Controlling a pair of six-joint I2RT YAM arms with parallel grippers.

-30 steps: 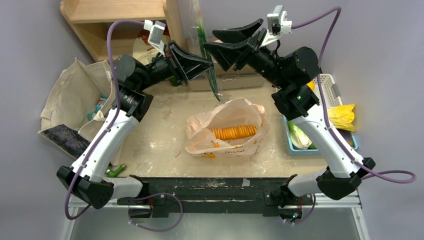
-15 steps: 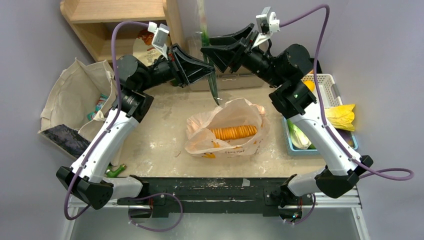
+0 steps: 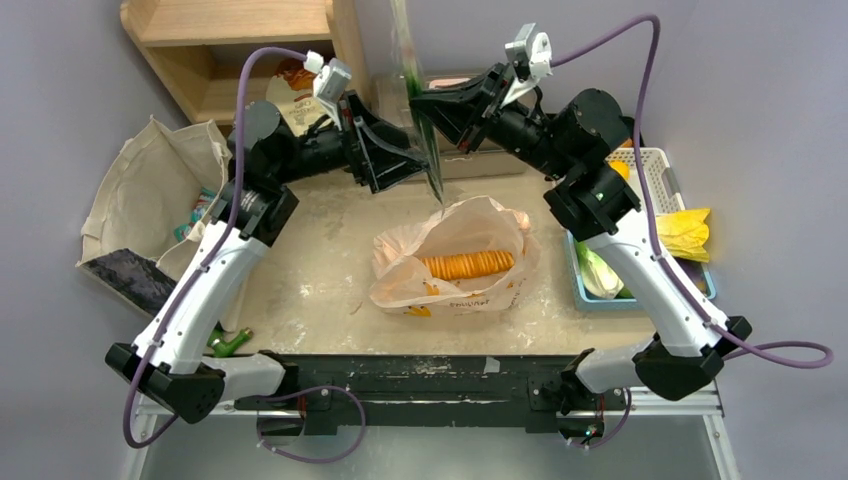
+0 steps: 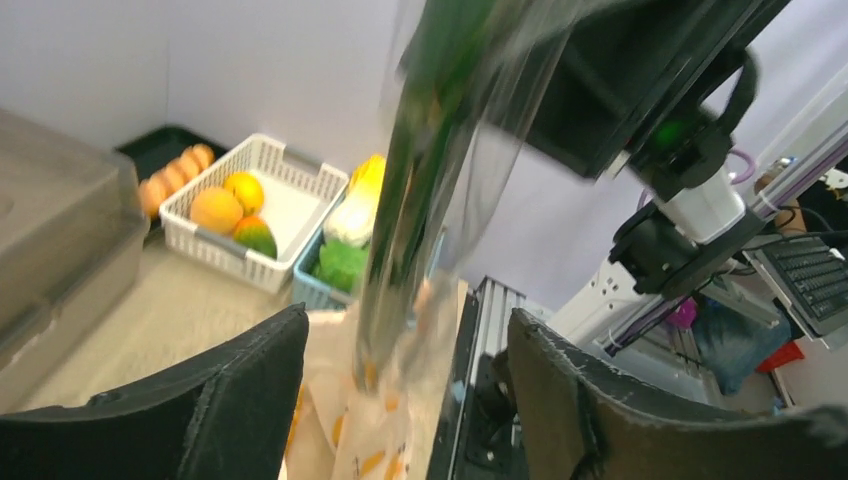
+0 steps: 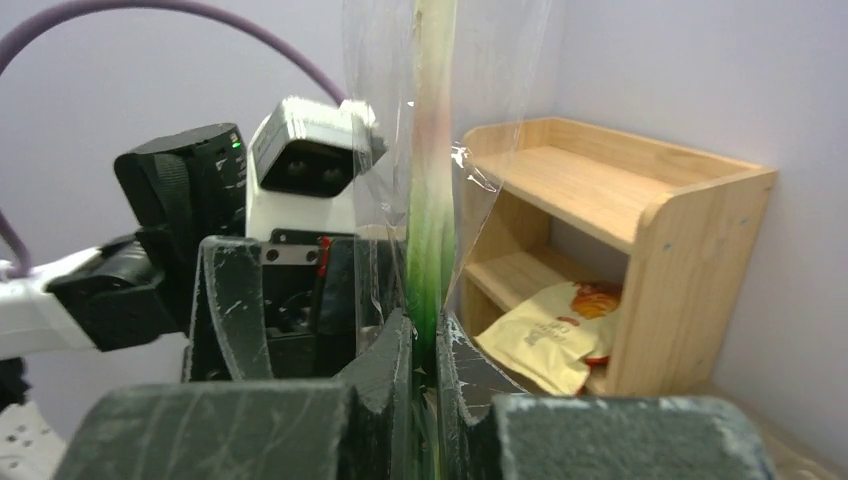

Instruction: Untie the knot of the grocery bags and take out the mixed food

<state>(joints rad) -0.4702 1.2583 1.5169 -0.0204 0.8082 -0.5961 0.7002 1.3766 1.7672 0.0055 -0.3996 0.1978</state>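
The grocery bag (image 3: 455,265) lies open mid-table, pale orange; a row of orange round slices (image 3: 466,264) shows in its mouth. No knot shows. A long green vegetable in a clear sleeve (image 3: 434,180) hangs upright above the bag's far edge. My right gripper (image 3: 425,105) is shut on it; in the right wrist view the jaws (image 5: 424,325) pinch the green stalk (image 5: 430,230). My left gripper (image 3: 405,150) stands open beside the sleeve. In the left wrist view its fingers (image 4: 405,330) stand apart either side of the sleeve (image 4: 420,180), above the bag (image 4: 340,430).
A wooden shelf (image 3: 230,40) holding a yellow packet (image 5: 550,330) stands back left. A canvas tote (image 3: 140,200) lies left. A white basket (image 4: 285,165) with round fruits and a blue basket (image 3: 578,270) of greens sit right. A grey box (image 4: 50,240) is behind.
My left gripper has opened and let go of the sleeved vegetable. My right gripper has closed on it. Both wrists shifted slightly.
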